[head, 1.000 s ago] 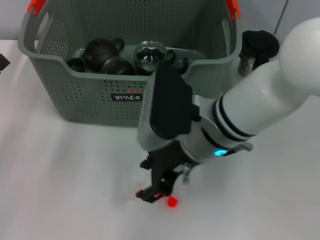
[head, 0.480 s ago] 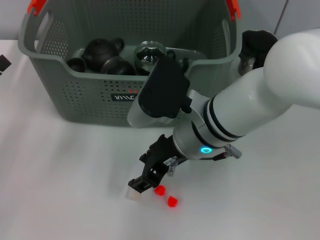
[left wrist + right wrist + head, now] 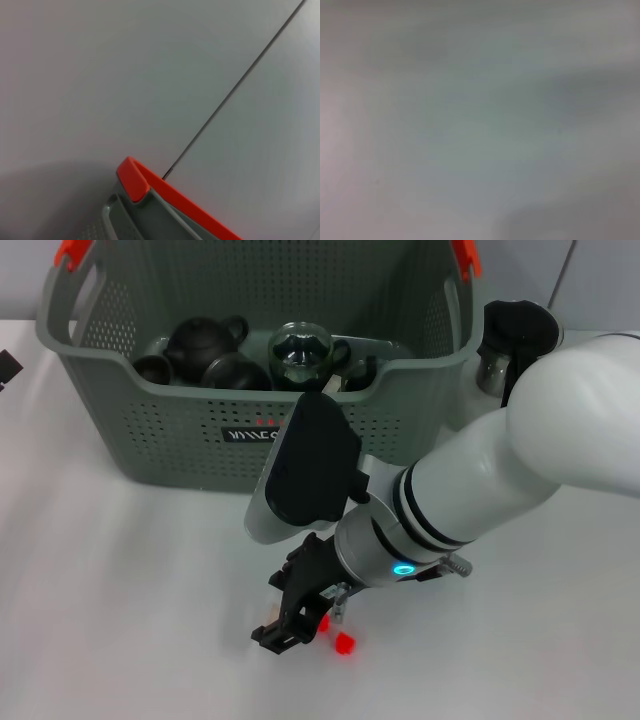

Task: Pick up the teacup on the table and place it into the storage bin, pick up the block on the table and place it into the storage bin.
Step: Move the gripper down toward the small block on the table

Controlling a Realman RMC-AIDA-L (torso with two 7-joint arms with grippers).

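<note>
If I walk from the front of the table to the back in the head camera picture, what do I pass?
Right pincer low over the table → storage bin wall → dark teapot inside the bin.

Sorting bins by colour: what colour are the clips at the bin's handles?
Orange clips on a grey-green bin, clearest in the left wrist view.

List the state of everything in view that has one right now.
storage bin: upright on the table, holding dark teaware and a glass piece.
right gripper: down at the table in front of the bin, beside two small red spots.
glass pitcher: upright to the right of the bin, outside it.
left gripper: not in view.
</note>
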